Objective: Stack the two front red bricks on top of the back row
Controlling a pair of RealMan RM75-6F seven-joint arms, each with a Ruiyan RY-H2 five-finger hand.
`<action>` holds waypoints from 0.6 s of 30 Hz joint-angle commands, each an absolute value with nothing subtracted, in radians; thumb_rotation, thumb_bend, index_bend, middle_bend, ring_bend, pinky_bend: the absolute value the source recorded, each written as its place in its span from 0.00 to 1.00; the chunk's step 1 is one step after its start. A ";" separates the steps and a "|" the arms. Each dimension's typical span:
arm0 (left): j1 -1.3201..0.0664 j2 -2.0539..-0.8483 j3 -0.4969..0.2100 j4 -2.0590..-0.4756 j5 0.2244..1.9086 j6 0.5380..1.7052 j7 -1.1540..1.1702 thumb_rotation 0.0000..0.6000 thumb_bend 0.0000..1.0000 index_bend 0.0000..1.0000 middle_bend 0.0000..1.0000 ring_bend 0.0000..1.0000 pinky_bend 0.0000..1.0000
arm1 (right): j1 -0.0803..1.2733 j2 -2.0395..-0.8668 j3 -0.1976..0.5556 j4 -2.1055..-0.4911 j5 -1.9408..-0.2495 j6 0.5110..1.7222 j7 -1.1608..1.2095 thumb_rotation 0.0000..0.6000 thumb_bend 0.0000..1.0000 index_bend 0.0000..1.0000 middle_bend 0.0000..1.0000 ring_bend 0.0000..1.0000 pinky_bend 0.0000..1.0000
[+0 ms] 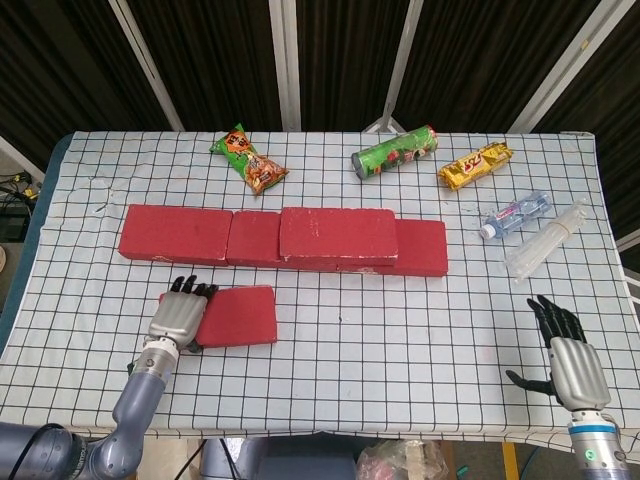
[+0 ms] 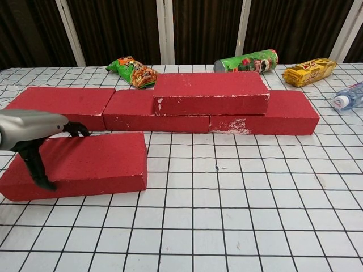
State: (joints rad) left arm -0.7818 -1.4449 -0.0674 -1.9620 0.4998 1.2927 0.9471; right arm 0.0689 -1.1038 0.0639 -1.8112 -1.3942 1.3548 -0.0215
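Both hands same build: left hand (image 1: 178,316) and right hand (image 1: 569,358) have ribbed silver-grey back shells, black fingers (image 1: 552,312), black thumb. Forearms (image 1: 138,398) matte blue-grey with a metallic wrist collar. Chest view: left hand (image 2: 29,131), smooth silver shell.

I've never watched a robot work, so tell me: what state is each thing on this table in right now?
Front brick: flat on table, left hand over its left end.
Stacked brick: on top of the back row.
Right hand: open, holding nothing.
Chip can: lying on its side.
Water bottle: lying down.
Snack bag: lying flat.
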 commanded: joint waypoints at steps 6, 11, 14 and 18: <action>-0.796 -1.406 -0.079 -1.999 0.493 1.295 0.947 1.00 0.00 0.22 0.17 0.00 0.00 | 0.072 -1.101 0.060 -1.815 -1.389 1.351 -0.019 1.00 0.13 0.06 0.00 0.00 0.00; -0.843 -1.291 -0.112 -2.093 0.457 1.246 0.979 1.00 0.01 0.22 0.17 0.00 0.00 | 0.073 -1.099 0.058 -1.817 -1.385 1.350 -0.017 1.00 0.13 0.06 0.00 0.00 0.00; -0.887 -1.190 -0.145 -2.134 0.405 1.166 0.982 1.00 0.01 0.23 0.17 0.00 0.00 | 0.075 -1.100 0.059 -1.816 -1.376 1.347 -0.022 1.00 0.13 0.06 0.00 0.00 0.00; -0.943 -1.058 -0.171 -2.135 0.341 1.040 0.971 1.00 0.01 0.24 0.17 0.00 0.00 | 0.079 -1.104 0.065 -1.814 -1.352 1.343 -0.034 1.00 0.13 0.06 0.00 0.00 0.00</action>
State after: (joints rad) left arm -0.8939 -1.1441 -0.1421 -2.1179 0.3943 1.1225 0.9726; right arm 0.0773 -1.1021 0.0628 -1.8151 -1.3585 1.3447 -0.0294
